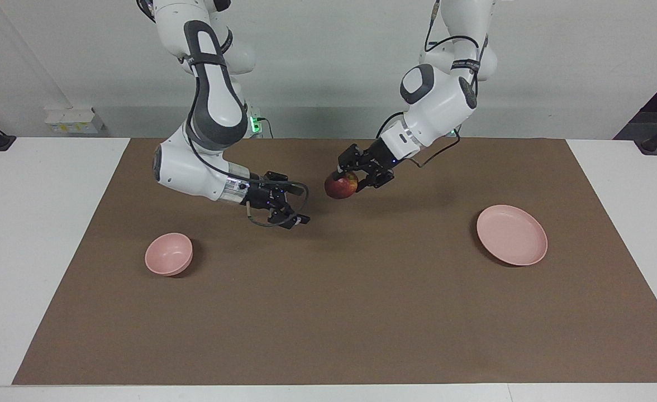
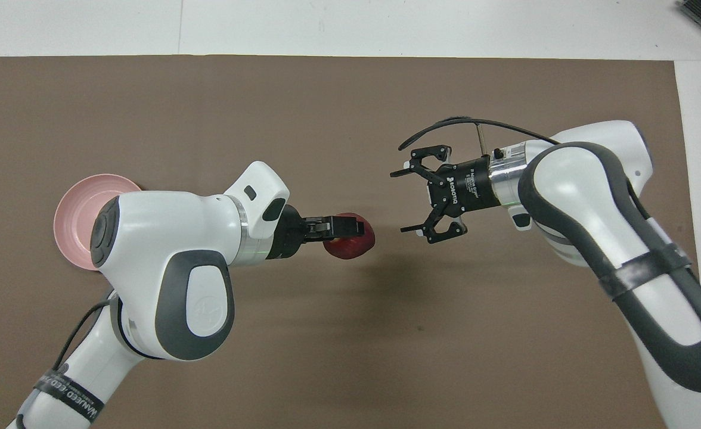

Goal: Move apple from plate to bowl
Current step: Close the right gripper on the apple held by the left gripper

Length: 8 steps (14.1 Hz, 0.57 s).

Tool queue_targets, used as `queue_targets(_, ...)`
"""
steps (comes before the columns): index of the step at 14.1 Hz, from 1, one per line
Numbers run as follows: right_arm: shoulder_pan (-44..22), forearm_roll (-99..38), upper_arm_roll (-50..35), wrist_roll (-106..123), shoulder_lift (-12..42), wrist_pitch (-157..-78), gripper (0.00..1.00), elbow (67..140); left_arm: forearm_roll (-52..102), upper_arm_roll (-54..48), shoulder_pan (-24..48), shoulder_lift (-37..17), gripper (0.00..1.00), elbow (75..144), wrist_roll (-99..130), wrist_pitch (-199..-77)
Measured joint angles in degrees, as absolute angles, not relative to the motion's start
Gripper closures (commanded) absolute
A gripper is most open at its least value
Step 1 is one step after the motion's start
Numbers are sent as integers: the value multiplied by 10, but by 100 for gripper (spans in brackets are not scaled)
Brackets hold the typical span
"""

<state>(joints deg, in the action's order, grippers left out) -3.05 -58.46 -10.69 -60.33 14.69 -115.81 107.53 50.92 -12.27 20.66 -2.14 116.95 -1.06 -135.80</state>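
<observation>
Overhead view shows the left gripper [image 2: 350, 229] with its fingers clamped on the apple [image 2: 350, 244], holding it in the air over the brown mat [image 2: 326, 345] near mid-frame. Facing it, the right gripper [image 2: 413, 199] hangs with its fingers spread wide around nothing, tips aimed at the fruit but apart from it. The pink plate [image 2: 76, 208] peeks out at the left edge, partly under the left arm. In the facing view, the pink bowl [image 1: 168, 254] sits lower left and sits bare.
</observation>
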Motion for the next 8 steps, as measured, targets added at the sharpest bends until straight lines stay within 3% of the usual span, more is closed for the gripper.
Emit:
queue_targets(3, -73, -596, -108, -603, 127, -1210, 0, 1109, 509, -123, 207, -21, 100, 1169, -9, -1358)
queue_targets(8, -81, -639, -107, -597, 96, -1217, 0, 1160, 509, -123, 207, -21, 100, 1169, -5, -1358)
